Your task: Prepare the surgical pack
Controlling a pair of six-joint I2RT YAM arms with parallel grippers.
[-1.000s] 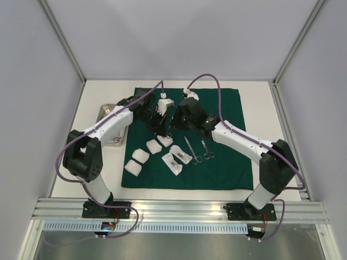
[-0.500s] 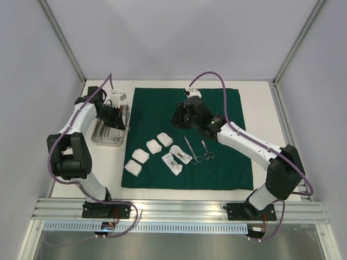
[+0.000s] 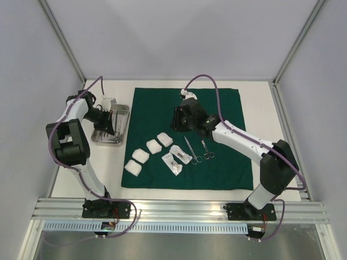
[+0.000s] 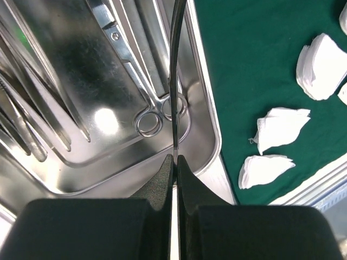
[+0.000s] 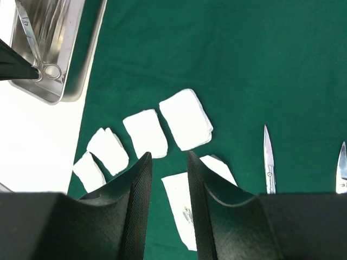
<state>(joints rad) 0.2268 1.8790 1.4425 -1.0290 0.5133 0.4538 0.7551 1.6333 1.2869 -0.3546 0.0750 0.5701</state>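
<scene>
The left gripper [image 4: 174, 161] has swung off the cloth [image 3: 227, 168] to the tray [image 3: 126, 120] beside it. It is clamped on a thin steel instrument [image 4: 175, 146], so I reckon it's putting the tool into the tray. The right gripper [image 5: 168, 158] hovers over the cloth, fingers apart, empty. Laid out there: four gauze squares [image 3: 154, 146], two packets [image 3: 176, 158], two scissors [image 3: 191, 149].

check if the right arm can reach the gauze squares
Probably yes: the right gripper hangs open close by the gauze squares, which lie uncovered on the green cloth; the left gripper is off at the steel tray, shut on a slim instrument.
</scene>
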